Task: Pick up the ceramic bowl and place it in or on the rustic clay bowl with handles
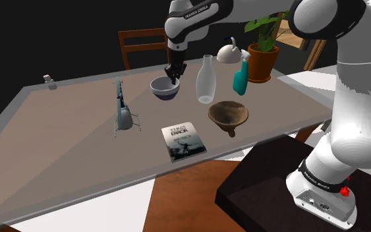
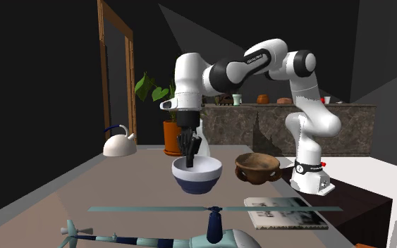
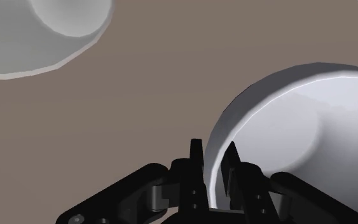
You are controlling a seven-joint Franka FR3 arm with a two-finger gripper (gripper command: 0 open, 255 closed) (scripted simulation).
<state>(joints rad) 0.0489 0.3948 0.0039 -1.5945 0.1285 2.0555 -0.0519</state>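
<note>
The black gripper (image 3: 213,151) is clenched on the rim of the white, blue-bottomed ceramic bowl (image 3: 298,121), one finger inside its wall and one outside, a hold suited to carrying it from mid-table (image 1: 78,132) to the nearby brown handled clay bowl (image 1: 228,115).

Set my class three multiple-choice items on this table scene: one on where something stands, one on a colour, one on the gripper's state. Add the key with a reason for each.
1. In the shoulder view, the clear bottle stands where, relative to the white bowl?
A. to its left
B. to its right
C. inside it

2. The bowl with handles is:
A. white
B. teal
C. brown

3. The gripper is:
A. open wide, clear of everything
B. shut on the white bowl's rim
C. shut on nothing

Key: 1 B, the bottle stands to the bowl's right there. 2 C, its whole body is brown. 3 B, the wrist view shows the rim clasped between the fingers.
</note>
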